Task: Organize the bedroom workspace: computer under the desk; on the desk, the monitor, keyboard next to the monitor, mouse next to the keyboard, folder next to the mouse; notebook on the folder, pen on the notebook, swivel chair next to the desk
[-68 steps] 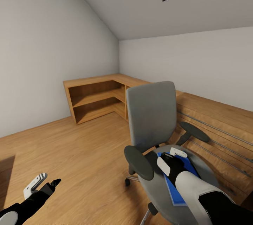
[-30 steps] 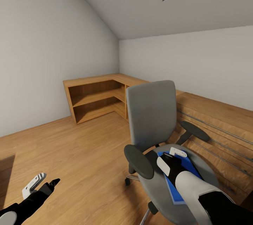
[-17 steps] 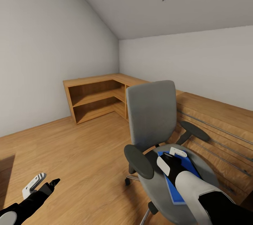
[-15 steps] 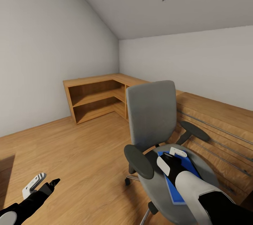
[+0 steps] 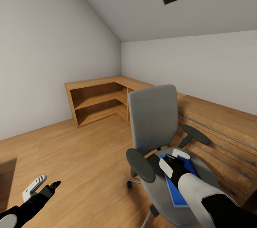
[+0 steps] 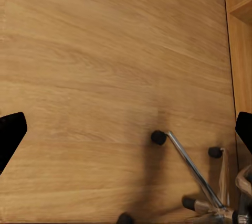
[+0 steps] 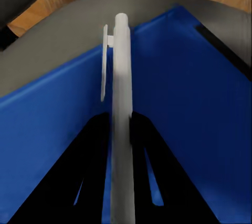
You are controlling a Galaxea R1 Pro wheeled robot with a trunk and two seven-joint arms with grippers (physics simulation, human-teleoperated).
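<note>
Right gripper (image 5: pixel 175 158) over the folder (image 5: pixel 178 190) on the swivel chair (image 5: pixel 153 121), a pen (image 7: pixel 122 129) clamped between its fingers.

In the head view the right arm covers much of the flat bright-blue folder lying on the grey seat, and the pen cannot be made out there; the right wrist view shows the slim white pen gripped between the two black fingers (image 7: pixel 94 145) just above the blue cover with its dark spine strip. The left gripper (image 5: pixel 42 187) hangs low over the light wood floor (image 5: pixel 71 149), its fingers spread apart with nothing between them, near the chair's chrome base (image 6: pixel 194 171) and black castors. Against half a second ago, the whole head view has shifted slightly, a camera move; arms, chair and folder keep their places. A wooden corner shelf (image 5: pixel 96 101) stands against the pale walls.
</note>
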